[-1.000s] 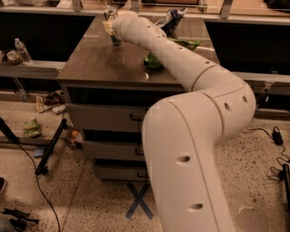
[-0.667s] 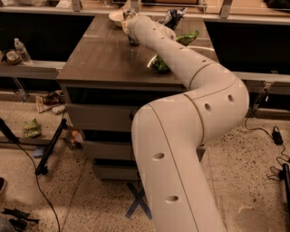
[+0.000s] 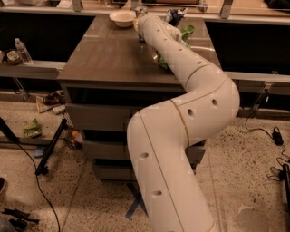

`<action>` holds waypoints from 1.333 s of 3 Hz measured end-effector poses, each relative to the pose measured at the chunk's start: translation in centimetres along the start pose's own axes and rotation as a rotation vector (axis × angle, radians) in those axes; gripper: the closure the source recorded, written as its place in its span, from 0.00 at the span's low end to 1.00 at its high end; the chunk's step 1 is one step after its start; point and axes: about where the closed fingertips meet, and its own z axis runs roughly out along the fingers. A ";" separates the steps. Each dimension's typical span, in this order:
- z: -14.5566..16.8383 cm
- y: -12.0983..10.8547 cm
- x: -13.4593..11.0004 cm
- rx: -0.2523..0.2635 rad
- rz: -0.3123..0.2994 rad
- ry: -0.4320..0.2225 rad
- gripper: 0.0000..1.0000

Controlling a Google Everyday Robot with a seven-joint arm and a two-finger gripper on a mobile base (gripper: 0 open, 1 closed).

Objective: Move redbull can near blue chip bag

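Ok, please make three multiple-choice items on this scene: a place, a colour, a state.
1. The gripper is: A at the table's far edge, beside the bowl; B near the floor; C over the left shelf.
2. The bag partly hidden by the arm is: A red; B green; C yellow.
3. The bowl is: A upside down; B on its side; C upright.
Answers: A, the arm ends beside the bowl; B, green foil shows there; C, its opening faces up.
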 end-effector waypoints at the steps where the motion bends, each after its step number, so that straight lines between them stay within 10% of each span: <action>1: 0.2 -1.8 0.4 0.046 0.015 0.009 0.83; 4: 0.3 -4.2 0.7 0.097 0.050 0.007 0.13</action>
